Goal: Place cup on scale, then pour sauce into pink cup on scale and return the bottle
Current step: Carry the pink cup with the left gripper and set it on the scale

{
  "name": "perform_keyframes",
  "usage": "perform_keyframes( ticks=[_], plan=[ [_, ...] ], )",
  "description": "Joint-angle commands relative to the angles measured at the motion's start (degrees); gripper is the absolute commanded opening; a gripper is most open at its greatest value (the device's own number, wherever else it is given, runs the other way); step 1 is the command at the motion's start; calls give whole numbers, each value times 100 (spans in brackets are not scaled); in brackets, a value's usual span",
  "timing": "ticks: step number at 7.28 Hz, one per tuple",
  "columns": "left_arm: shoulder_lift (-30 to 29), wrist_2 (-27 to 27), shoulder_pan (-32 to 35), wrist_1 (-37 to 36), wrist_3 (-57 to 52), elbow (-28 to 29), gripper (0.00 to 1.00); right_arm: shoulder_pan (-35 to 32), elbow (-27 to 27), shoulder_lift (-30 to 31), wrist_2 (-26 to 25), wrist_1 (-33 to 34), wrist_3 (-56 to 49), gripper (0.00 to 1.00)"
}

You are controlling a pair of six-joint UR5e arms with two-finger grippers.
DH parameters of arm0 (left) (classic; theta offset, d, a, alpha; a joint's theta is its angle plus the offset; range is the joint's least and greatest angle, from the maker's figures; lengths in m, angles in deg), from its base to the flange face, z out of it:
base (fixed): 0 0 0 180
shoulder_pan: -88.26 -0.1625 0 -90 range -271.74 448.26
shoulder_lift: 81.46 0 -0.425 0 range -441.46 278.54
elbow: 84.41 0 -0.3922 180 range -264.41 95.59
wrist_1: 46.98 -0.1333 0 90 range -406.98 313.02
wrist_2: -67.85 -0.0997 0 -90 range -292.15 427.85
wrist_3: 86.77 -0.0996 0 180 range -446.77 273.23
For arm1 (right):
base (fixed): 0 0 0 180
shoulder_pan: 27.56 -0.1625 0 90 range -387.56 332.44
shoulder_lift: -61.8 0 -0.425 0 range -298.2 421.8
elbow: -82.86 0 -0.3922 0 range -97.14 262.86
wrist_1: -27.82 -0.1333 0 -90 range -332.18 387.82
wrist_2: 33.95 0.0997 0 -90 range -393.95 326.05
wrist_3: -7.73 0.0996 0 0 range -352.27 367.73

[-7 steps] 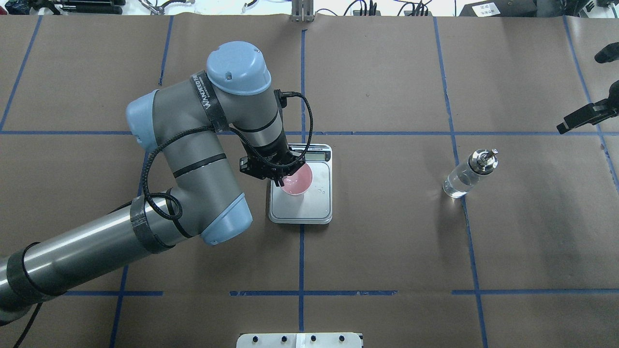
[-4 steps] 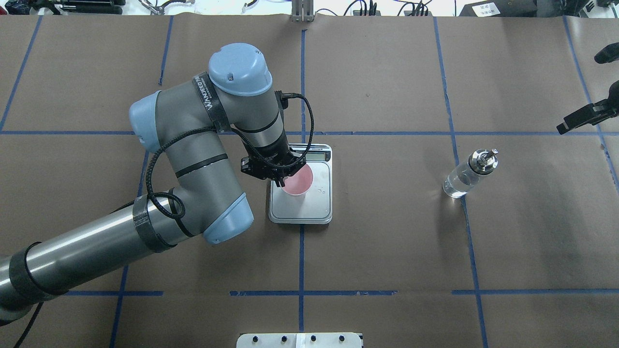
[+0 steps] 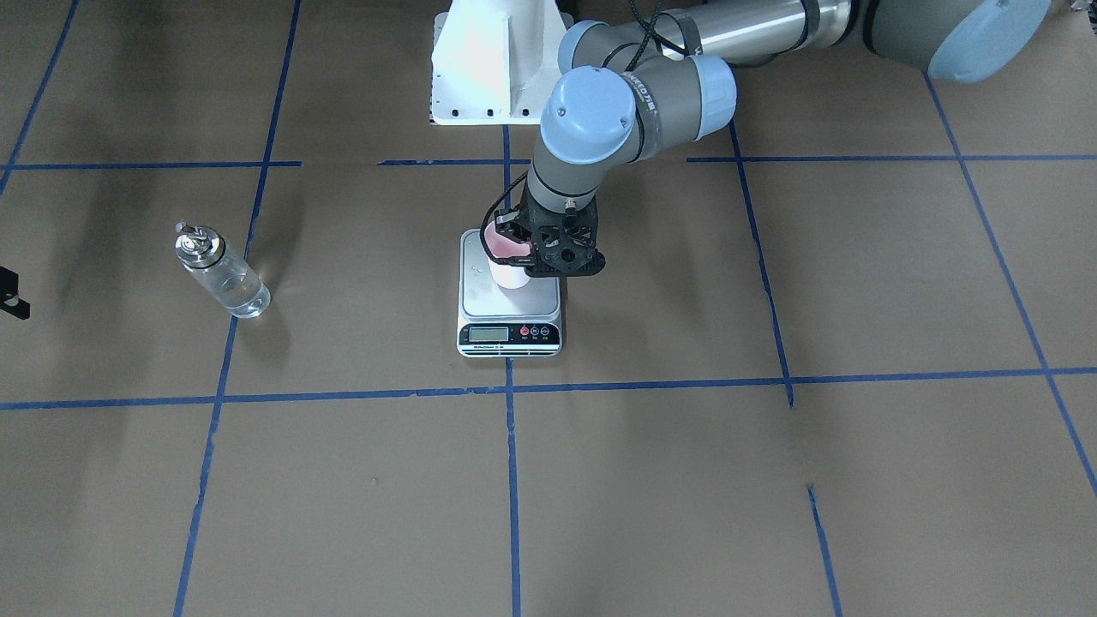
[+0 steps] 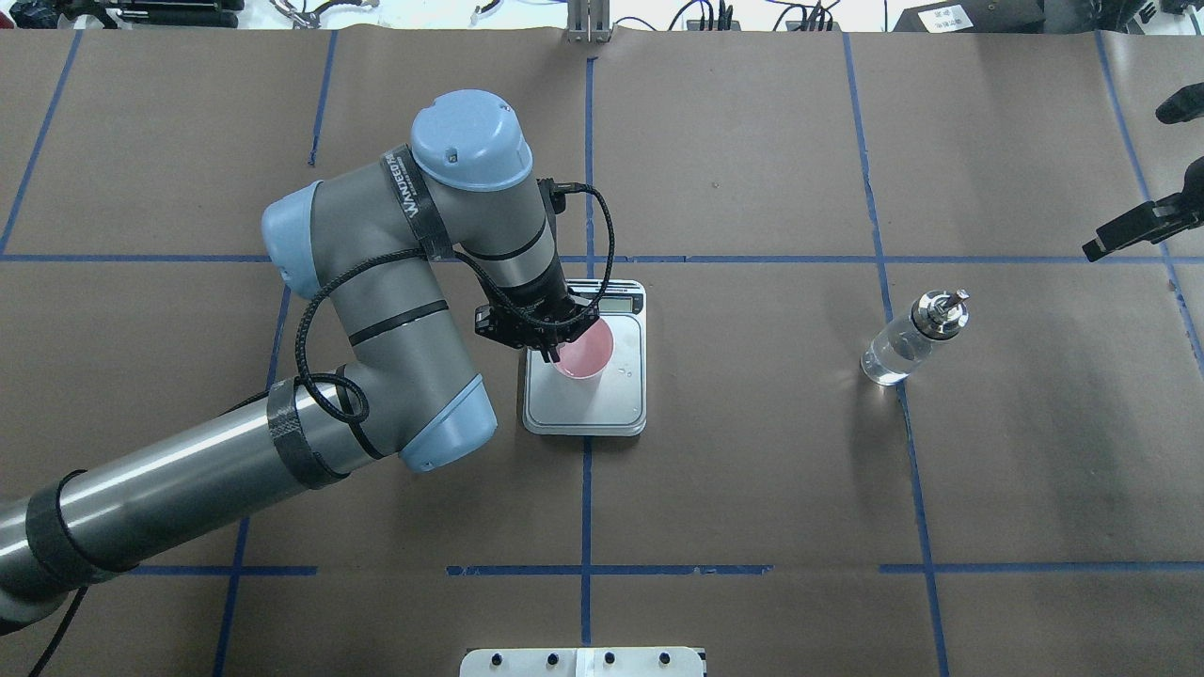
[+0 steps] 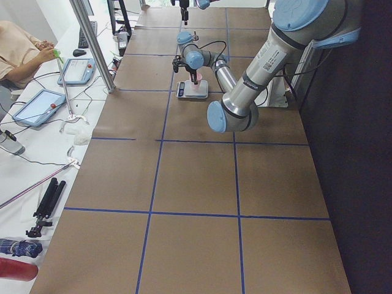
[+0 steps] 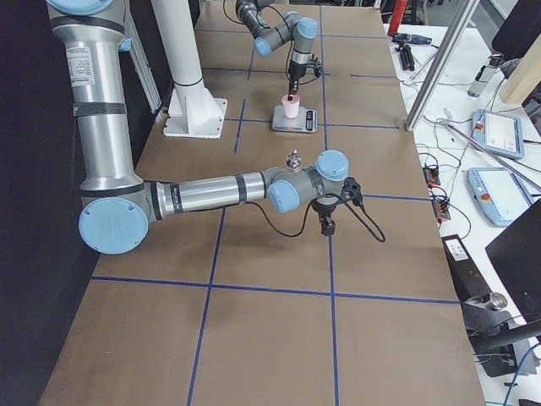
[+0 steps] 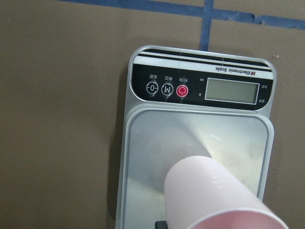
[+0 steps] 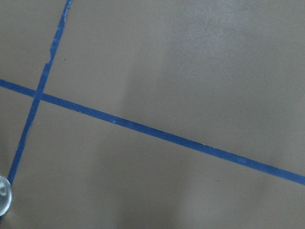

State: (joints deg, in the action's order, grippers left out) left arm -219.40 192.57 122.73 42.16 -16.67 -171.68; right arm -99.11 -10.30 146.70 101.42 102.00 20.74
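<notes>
The pink cup [image 4: 585, 352] is over the middle of the scale [image 4: 611, 404], tilted a little in the left wrist view, where its whitish wall [image 7: 214, 191] hides its base. I cannot tell whether it rests on the plate [image 7: 157, 143]. My left gripper [image 4: 546, 353] is shut on the cup's rim, on the side nearer the arm. The bottle [image 4: 908, 343] stands upright far to the right, holding the clear sauce, with nothing touching it. My right gripper [image 6: 327, 224] hangs beyond the bottle [image 6: 294, 159], apart from it. It is open.
Small drops lie on the scale's plate [image 4: 622, 370] beside the cup. The white robot base [image 3: 488, 68] sits on the near side of the scale. Blue tape lines cross the brown table cover. A seated person [image 5: 21, 52] and tablets are past the table's far side.
The left arm has drifted slightly to the right in the overhead view, carrying the cup a little further over the plate. The bottle and right gripper have not moved.
</notes>
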Motion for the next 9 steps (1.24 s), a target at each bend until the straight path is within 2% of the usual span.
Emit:
perform_keyframes(
  ticks=[1,2,3,4,6,7,8,9],
  plan=[
    [-5,0,-19,7,3,8,10,0,0,0,-2,0,0,100],
    [4,0,-45,16,3,8,17,0,0,0,-2,0,0,100],
    [12,-9,-37,25,-6,-1,53,0,0,0,-2,0,0,100],
    [56,-9,-37,260,3,-27,74,0,0,0,6,0,0,100],
    [56,-9,-19,323,3,-62,84,0,-9,-9,6,0,0,100],
    [65,-35,7,297,12,-176,84,17,-44,-9,6,-9,0,100],
    [335,-18,190,271,12,-864,84,78,-96,-52,-2,-87,52,100],
    [747,-26,357,271,12,-1628,84,210,-88,-61,-11,-662,636,100]
  ],
)
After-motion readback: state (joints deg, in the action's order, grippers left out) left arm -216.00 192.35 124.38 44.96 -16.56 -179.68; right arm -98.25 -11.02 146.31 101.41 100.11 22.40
